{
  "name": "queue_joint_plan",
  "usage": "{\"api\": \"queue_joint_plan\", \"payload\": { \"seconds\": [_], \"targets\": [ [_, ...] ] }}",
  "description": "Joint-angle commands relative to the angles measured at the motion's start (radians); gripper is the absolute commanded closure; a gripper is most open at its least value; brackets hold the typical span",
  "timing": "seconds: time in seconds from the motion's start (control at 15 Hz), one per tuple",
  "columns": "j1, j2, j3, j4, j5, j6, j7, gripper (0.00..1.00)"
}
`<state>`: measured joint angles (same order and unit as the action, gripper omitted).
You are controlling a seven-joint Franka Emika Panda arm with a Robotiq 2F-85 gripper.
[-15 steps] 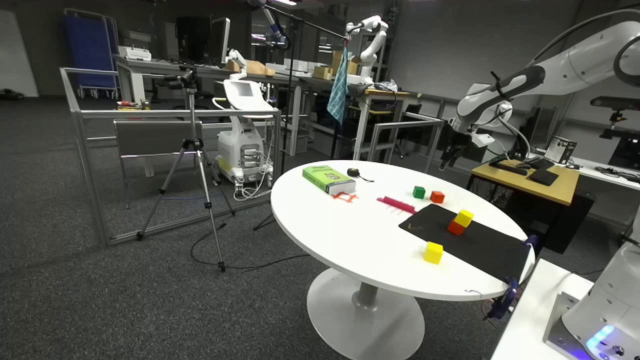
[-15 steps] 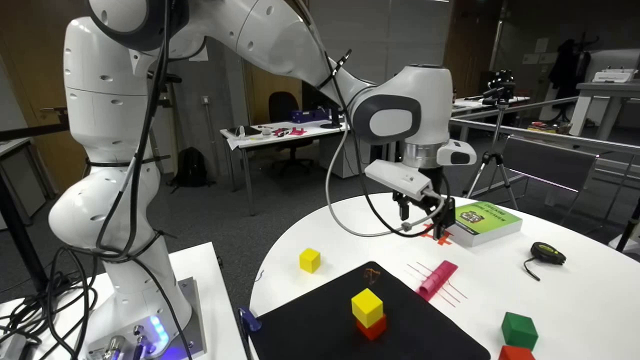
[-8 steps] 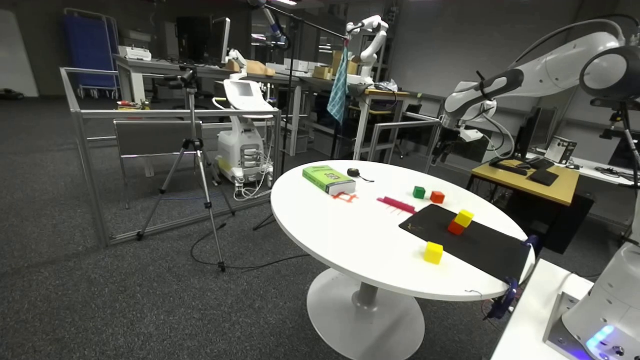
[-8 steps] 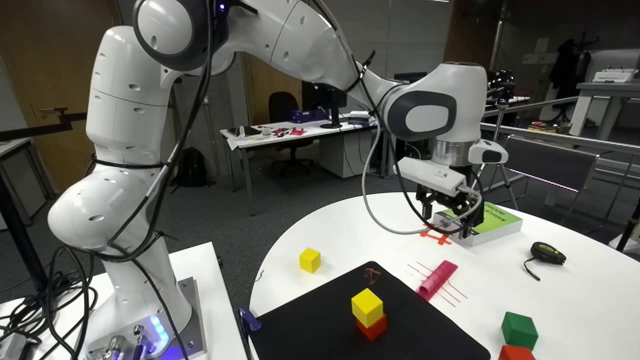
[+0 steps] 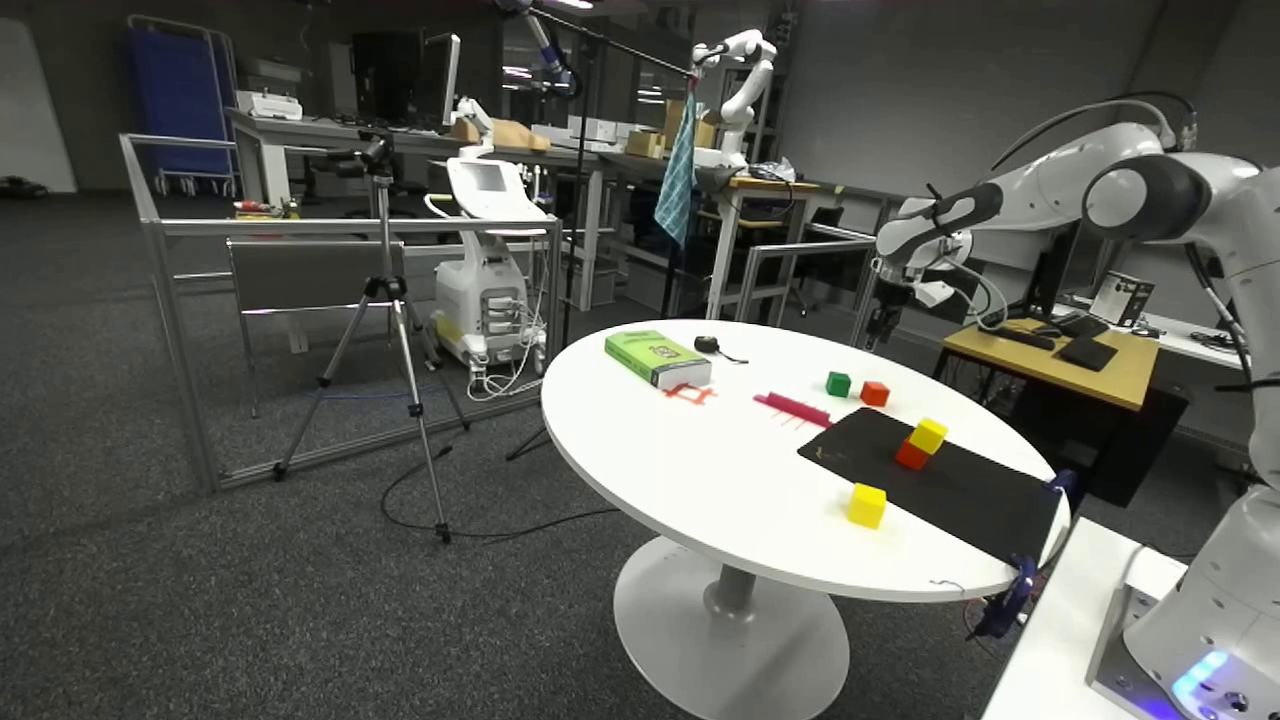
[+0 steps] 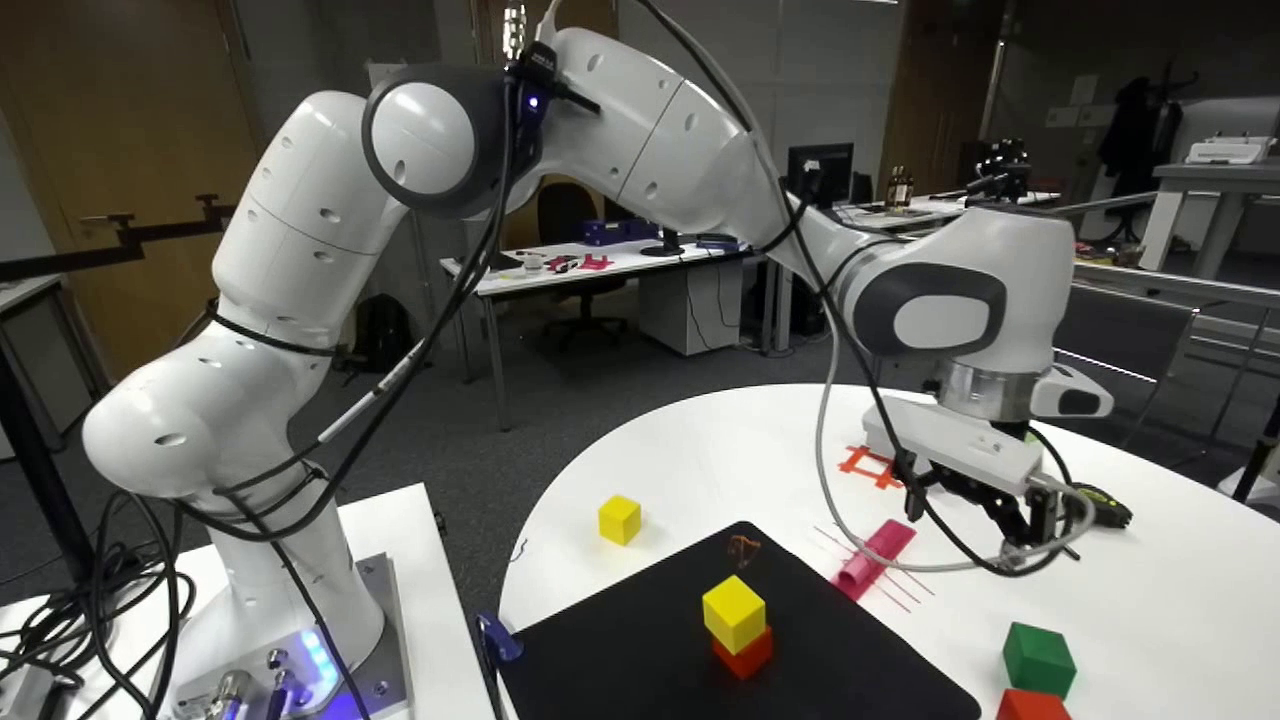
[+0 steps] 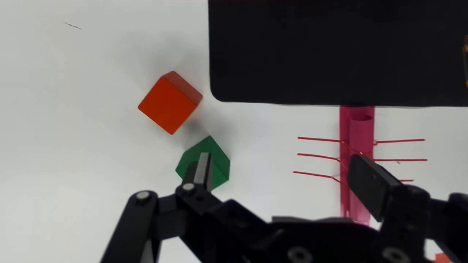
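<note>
My gripper (image 7: 281, 160) is open and empty above the white table, its fingers wide apart in the wrist view. It also shows in both exterior views (image 5: 880, 325) (image 6: 970, 515). One finger overlaps a green cube (image 7: 219, 162) in the wrist view; the other overlaps a pink tube with thin red strands (image 7: 360, 137). Neither looks touched. A red cube (image 7: 168, 106) sits beside the green cube (image 6: 1038, 658). On the black mat (image 6: 620, 640), a yellow cube (image 6: 735, 612) rests on another red cube (image 6: 746, 656). A lone yellow cube (image 6: 620, 521) lies on the white table.
A green book (image 5: 655, 358) lies on the round table (image 5: 640, 450); the arm mostly hides it in an exterior view. A tape measure (image 6: 1100, 506) and an orange frame shape (image 6: 868, 467) lie near it. Blue clamps (image 6: 498, 638) hold the mat's edge.
The arm has extended outward and lowered. My gripper has moved right and down in an exterior view, from near the book to over the area by the green cube. The cubes have not moved.
</note>
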<state>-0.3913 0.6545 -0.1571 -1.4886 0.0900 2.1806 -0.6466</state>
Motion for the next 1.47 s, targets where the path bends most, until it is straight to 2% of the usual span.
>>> {"api": "queue_joint_plan", "payload": {
  "seconds": [0.0,0.2,0.27,0.53,0.67,1.07,1.2,1.4],
  "targets": [
    [-0.08,0.121,0.011,0.169,-0.043,-0.062,-0.069,0.0],
    [-0.121,0.159,0.026,0.218,-0.072,-0.118,-0.155,0.0],
    [-0.102,0.135,0.016,0.152,-0.062,-0.046,-0.092,0.0],
    [-0.117,0.157,0.021,0.186,-0.063,-0.078,-0.13,0.0],
    [-0.096,0.146,0.014,0.13,-0.073,0.014,-0.172,0.0],
    [-0.089,0.186,0.052,0.103,-0.149,0.26,-0.362,0.0],
    [-0.09,0.208,0.064,0.122,-0.171,0.267,-0.407,0.0],
    [-0.09,0.244,0.066,0.168,-0.192,0.218,-0.456,0.0]
  ]
}}
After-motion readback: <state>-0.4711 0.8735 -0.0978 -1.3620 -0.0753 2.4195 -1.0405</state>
